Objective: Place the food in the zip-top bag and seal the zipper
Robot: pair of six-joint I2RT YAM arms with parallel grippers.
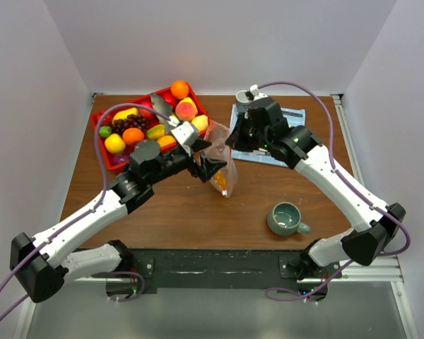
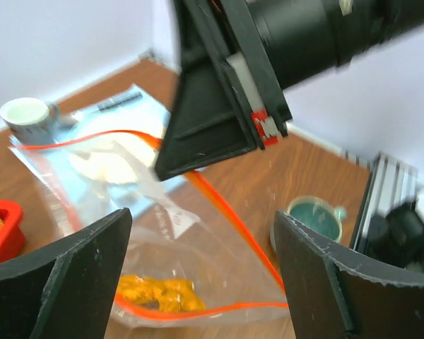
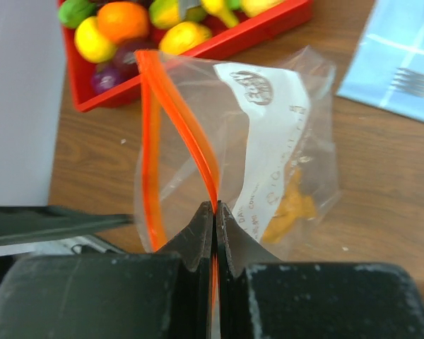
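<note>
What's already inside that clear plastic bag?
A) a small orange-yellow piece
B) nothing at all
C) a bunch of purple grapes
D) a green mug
A: the right wrist view shows a small orange-yellow piece lying low inside the zip-top bag.

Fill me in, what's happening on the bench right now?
The right gripper is pinched shut on the orange zipper of the clear bag, holding its mouth up and open. The left gripper hangs open at the bag's mouth with nothing in it. One orange-yellow piece of food lies at the bottom of the bag. The other toy fruits sit in the red tray. The zipper is not sealed yet.
</note>
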